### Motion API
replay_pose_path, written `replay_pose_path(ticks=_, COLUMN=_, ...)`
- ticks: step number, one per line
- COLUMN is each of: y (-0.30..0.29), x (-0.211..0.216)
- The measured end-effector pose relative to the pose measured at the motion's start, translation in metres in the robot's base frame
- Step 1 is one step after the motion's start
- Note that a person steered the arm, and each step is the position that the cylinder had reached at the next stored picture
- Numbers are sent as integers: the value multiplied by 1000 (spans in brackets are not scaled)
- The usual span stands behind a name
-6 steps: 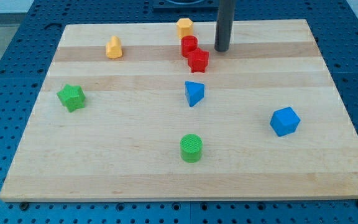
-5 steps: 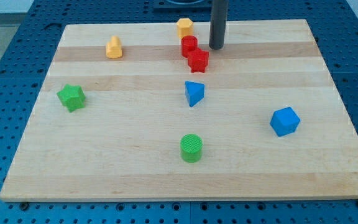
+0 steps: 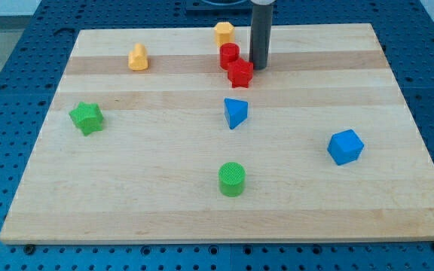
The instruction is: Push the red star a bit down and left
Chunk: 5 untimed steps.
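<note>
Since the earlier pictures, my tip (image 3: pixel 259 66) has slid toward the view's left, from a little to the right of the red blocks to a spot just beside them. None of the blocks has shifted.

The rod stands straight up, dropping in from the top edge of the frame near the middle, dark grey along its length. Its lower end rests on the wooden board (image 3: pixel 164 203), just to the upper right of the red star (image 3: pixel 240 73); whether the two touch cannot be told. No fingers exist on this rig, only the bare rod, so nothing is open or clamped.

The red star lies in the upper middle of the frame. A red cylinder (image 3: pixel 229 56) sits against its upper left, and an orange block (image 3: pixel 224 33) with faceted sides stands just above that, near the board's top edge.

Another orange block (image 3: pixel 137 57), rounded on top, lies in the upper left. A green star (image 3: pixel 87 117) sits at the left, a blue wedge-like block (image 3: pixel 235 113) in the centre, a green cylinder (image 3: pixel 232 179) at lower centre, and a blue cube-like block (image 3: pixel 345 147) at the right.

No writing or labels can be read anywhere.
</note>
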<state>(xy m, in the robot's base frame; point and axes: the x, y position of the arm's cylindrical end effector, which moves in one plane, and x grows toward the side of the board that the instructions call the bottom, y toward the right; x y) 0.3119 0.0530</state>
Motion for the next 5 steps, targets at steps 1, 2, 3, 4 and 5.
replay_pose_path(ticks=1, y=3, x=18)
replay_pose_path(ticks=2, y=-7, x=31)
replay_pose_path(ticks=3, y=-8, x=32)
replay_pose_path(ticks=4, y=49, x=5)
replay_pose_path(ticks=5, y=102, x=5)
